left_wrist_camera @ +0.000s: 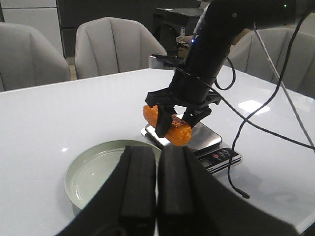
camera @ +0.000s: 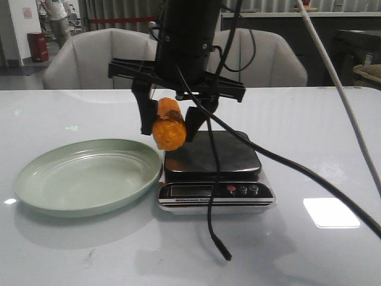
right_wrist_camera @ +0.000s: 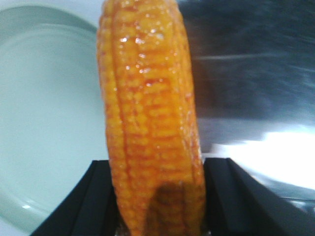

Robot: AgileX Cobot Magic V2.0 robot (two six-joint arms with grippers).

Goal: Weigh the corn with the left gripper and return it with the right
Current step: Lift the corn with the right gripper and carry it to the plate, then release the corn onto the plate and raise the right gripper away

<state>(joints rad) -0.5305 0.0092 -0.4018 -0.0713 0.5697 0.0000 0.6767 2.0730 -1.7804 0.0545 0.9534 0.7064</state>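
Note:
The corn (camera: 166, 128) is a stubby orange-yellow cob, held in the air between the green plate (camera: 36, 173) and the left edge of the kitchen scale (camera: 220, 152). My right gripper (camera: 168, 127) is shut on it, one finger on each side. The right wrist view shows the corn (right_wrist_camera: 150, 123) clamped between that gripper's fingers (right_wrist_camera: 157, 206), with the plate (right_wrist_camera: 44, 98) and the scale (right_wrist_camera: 256, 73) below. The left wrist view shows my left gripper (left_wrist_camera: 157, 191) shut and empty, well back from the corn (left_wrist_camera: 167, 127), the right gripper (left_wrist_camera: 177, 123), the plate (left_wrist_camera: 83, 172) and the scale (left_wrist_camera: 206, 135).
A black cable (camera: 211, 196) hangs from the right arm across the scale's display down to the table. A white rod (camera: 339, 89) slants across the right side. Grey chairs (camera: 89, 56) stand behind the table's far edge.

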